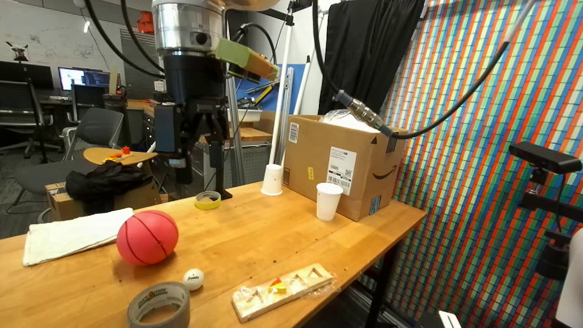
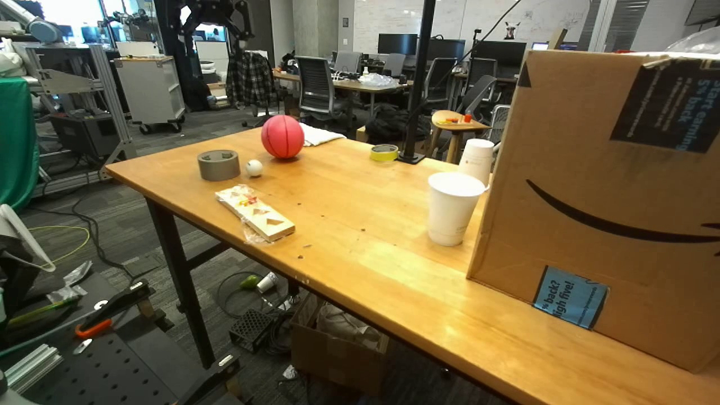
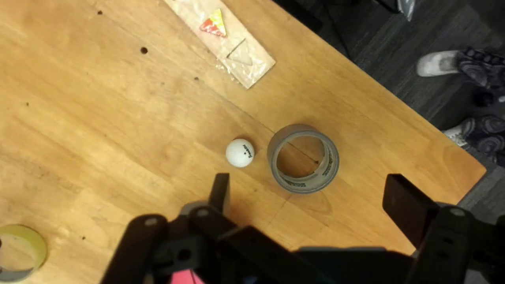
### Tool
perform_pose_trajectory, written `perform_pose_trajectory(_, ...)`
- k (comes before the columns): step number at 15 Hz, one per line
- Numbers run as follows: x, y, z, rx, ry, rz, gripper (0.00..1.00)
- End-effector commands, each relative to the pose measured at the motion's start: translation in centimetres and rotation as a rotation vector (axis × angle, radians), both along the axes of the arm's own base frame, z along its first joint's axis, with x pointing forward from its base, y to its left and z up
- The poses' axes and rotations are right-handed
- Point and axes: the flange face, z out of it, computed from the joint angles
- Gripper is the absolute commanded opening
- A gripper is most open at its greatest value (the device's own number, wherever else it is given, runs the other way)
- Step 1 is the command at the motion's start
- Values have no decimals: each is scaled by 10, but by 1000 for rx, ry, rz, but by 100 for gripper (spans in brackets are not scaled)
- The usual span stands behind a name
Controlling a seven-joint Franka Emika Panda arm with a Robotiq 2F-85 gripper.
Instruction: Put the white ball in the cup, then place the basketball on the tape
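The white ball (image 1: 193, 279) lies on the table and also shows in an exterior view (image 2: 254, 168) and the wrist view (image 3: 240, 153). The grey tape roll (image 1: 181, 307) lies flat beside it, a small gap apart (image 3: 315, 179). The reddish basketball (image 1: 148, 238) rests on the table near them (image 2: 283, 137); only a sliver shows in the wrist view (image 3: 183, 277). A white cup (image 1: 329, 202) stands upright by the box (image 2: 451, 214). My gripper (image 1: 200, 166) is open and empty, pointing down well above the table, fingers wide apart in the wrist view (image 3: 309, 185).
A second white cup (image 1: 272, 180) stands upside down by the cardboard box (image 1: 309, 141). A yellow tape roll (image 1: 207, 205) lies by a black pole base (image 2: 413, 157). A wrapped wooden puzzle board (image 2: 264, 219) lies near the table edge. A white cloth (image 1: 68, 237) lies behind the basketball.
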Motion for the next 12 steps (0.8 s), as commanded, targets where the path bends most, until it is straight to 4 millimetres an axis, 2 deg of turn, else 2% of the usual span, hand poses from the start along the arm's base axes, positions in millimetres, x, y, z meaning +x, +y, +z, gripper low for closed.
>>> perform_pose_trajectory(1,32,9,-1,-22,-55,159,100)
perform_pose_trajectory(5,66,-5,-26,-41,-62,292,100)
perform_pose_trajectory(6,73,-8,-39,-56,-52,326,100)
perform_pose_trajectory(12,91,-23,-96,-93,-5,442,100)
